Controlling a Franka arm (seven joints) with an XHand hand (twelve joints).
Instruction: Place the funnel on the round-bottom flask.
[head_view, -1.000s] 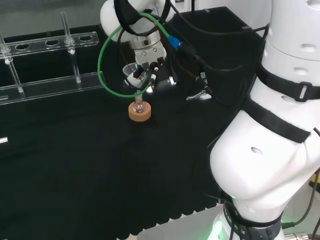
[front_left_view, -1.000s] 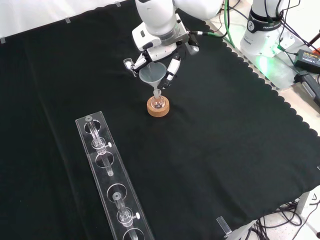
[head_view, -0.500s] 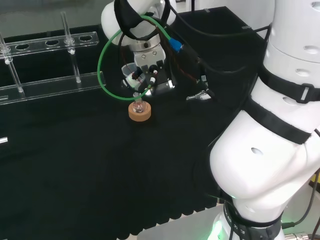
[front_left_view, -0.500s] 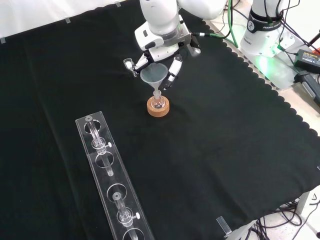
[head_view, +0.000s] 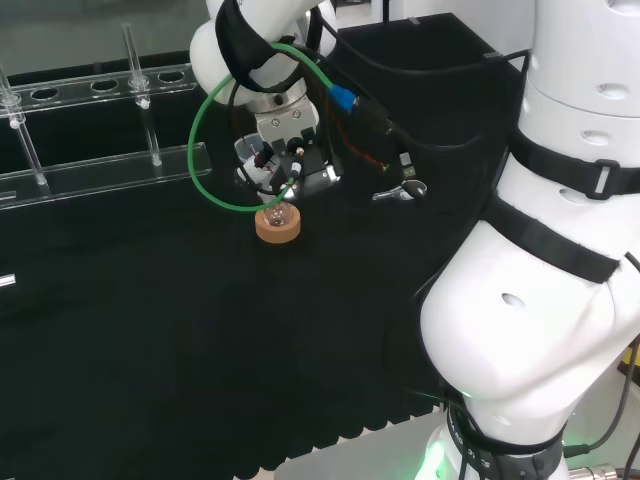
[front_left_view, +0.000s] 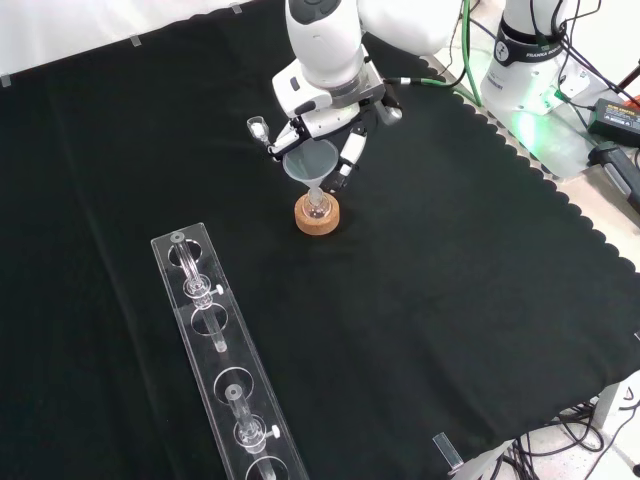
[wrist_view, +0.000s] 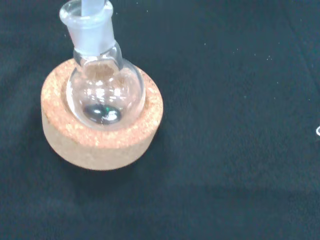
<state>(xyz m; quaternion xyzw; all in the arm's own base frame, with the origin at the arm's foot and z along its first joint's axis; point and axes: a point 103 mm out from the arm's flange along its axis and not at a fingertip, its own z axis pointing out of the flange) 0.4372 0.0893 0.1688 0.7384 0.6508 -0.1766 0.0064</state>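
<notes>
While stemmed in flask (wrist_view: 102, 95), funnel (front_left_view: 312, 162) fills robot hand (front_left_view: 335, 135).

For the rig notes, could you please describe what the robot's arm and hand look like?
The arm is built of glossy white rounded links with black bands at the joints. A green cable loops beside the wrist, with black cables and a blue connector nearby. The hand is black and white, with slim fingers under a white wrist housing.
</notes>
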